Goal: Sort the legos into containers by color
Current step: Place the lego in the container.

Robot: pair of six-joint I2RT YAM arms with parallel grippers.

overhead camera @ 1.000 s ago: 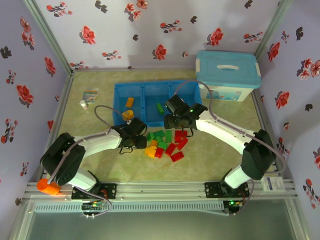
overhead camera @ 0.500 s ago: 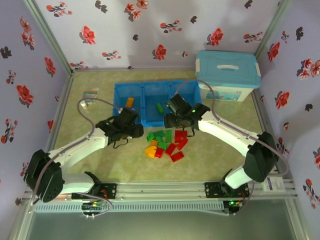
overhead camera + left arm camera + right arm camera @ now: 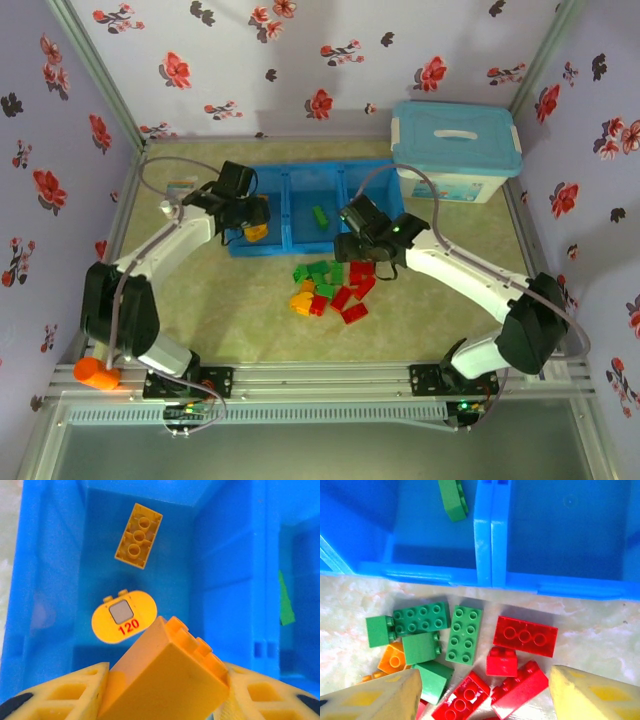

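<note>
The left gripper [image 3: 160,700], clamped on a yellow brick [image 3: 170,665] over the tray's [image 3: 300,250] left compartment [image 3: 45,580] above two yellow pieces [image 3: 138,535], should release well inside the walls; the right gripper [image 3: 482,695], jaws apart, hovers over red bricks [image 3: 525,636] beside the tray.

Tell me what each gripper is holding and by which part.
The left gripper clamps a yellow-orange brick by its opposite sides, above the blue tray. The right gripper is open, holding nothing.

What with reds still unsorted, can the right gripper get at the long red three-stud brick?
Probably yes: the right gripper hangs open above it, and the red brick lies uncovered.
</note>
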